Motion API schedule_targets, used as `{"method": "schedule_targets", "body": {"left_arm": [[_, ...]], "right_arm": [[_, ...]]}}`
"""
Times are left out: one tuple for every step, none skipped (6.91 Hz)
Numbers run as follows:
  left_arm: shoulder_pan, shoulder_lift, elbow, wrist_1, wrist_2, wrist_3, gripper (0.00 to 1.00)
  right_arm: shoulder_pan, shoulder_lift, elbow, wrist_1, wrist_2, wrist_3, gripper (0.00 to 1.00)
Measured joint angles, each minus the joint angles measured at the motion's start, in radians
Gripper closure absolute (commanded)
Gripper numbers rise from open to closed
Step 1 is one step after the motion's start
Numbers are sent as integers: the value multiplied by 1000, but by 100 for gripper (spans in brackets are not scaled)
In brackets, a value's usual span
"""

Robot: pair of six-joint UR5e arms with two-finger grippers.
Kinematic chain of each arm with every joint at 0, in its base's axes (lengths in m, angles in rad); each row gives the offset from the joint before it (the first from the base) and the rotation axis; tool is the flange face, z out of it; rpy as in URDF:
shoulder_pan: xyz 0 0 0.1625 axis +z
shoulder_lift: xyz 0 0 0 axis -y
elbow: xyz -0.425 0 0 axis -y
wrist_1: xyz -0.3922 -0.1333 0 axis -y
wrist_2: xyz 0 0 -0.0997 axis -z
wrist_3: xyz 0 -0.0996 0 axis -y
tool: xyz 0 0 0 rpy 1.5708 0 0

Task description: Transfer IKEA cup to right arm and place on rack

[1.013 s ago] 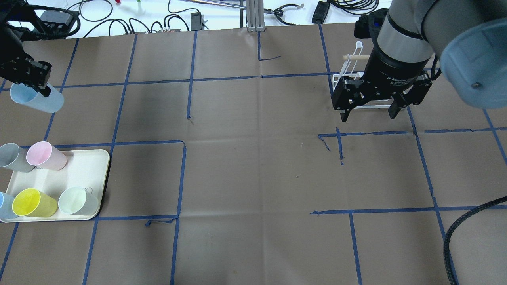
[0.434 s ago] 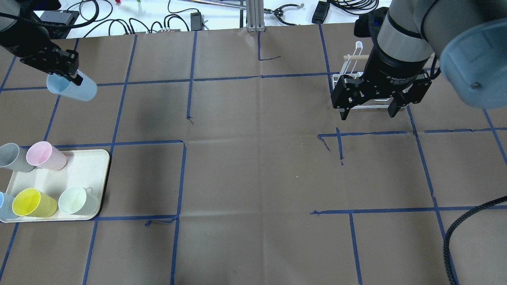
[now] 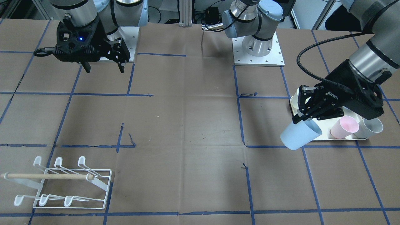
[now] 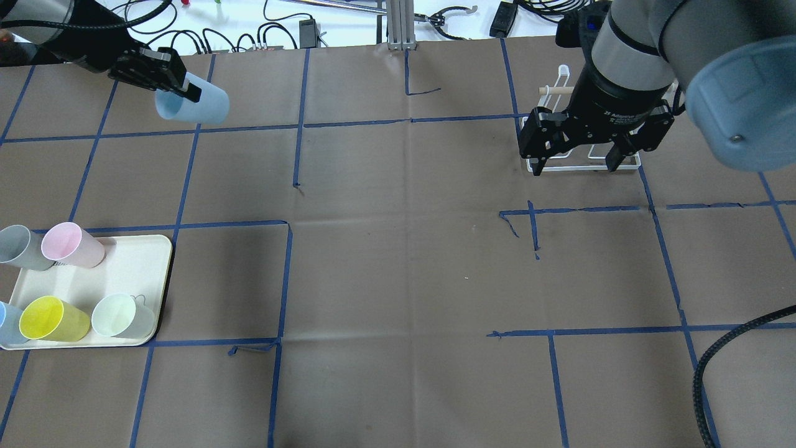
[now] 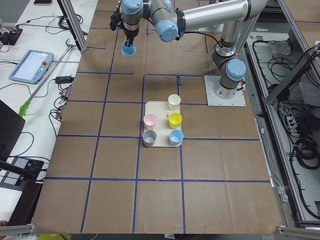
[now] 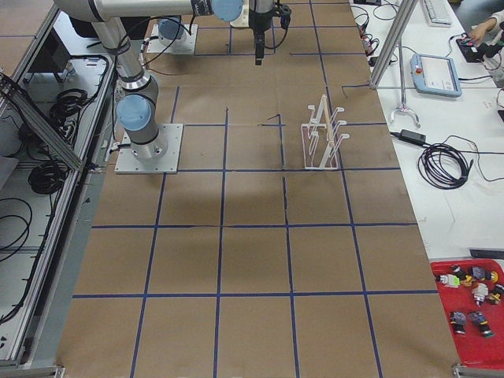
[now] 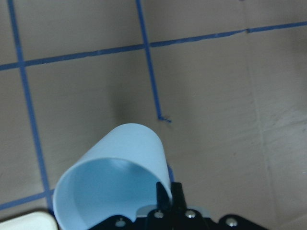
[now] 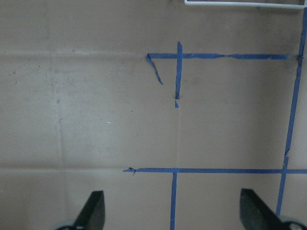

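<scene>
**Two end effectors well apart, one cup in the air**

The left end effector point(image 4: 179, 87) pinches the rim of a pale blue cup point(image 4: 199, 106) in the upper left of the overhead view. In the left wrist view a dark finger point(image 7: 165, 194) presses against that rim, and the cup's open mouth faces the camera. The cup is tilted onto its side, clear of the counter point(image 4: 398, 280).

The right end effector point(image 4: 575, 167) hangs in the upper right of the overhead view with its fingers spread wide and nothing between them. In the right wrist view the two fingertips point(image 8: 93, 213) sit in the lower corners, with only brown paper and blue tape lines point(image 8: 177, 72) between them. It partly hides the rack point(image 3: 62, 184) behind it.

The front-facing view shows the rack whole at the lower left, with a pale wooden dowel point(image 3: 47, 176) lying across it. It is well apart from the held cup.

At the lower left of the overhead view a cream tray point(image 4: 134, 264) carries a pink cup point(image 4: 71, 244), a grey cup point(image 4: 22, 247), a yellow cup point(image 4: 53, 318) and a pale green cup point(image 4: 121, 315).
</scene>
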Motion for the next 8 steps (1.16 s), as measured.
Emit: {"method": "schedule_targets", "body": {"left_arm": [[-32,11,-34,87,-64,18,100],[-58,21,-90,214,-124,22,100],[-73,23,-156,362,-186,20,100],[-80,21,-219,504,-245,18,100],[-88,17,-274,624,-294,17,100],[-110,12,-325,736,-331,13,100],[-141,3,-375,871,-348,-21,100],[-166,-7,-433,1040,-355,-108,100]], "right_arm": [[-1,20,16,-119,109,10,1],[-2,39,24,-213,266,27,1],[-4,69,29,-295,407,101,1],[-4,96,46,-392,499,247,1],[-6,110,97,-542,556,429,1],[-9,111,177,-735,591,613,1],[-15,108,263,-932,612,776,1],[-25,106,345,-1122,621,922,1]]}}
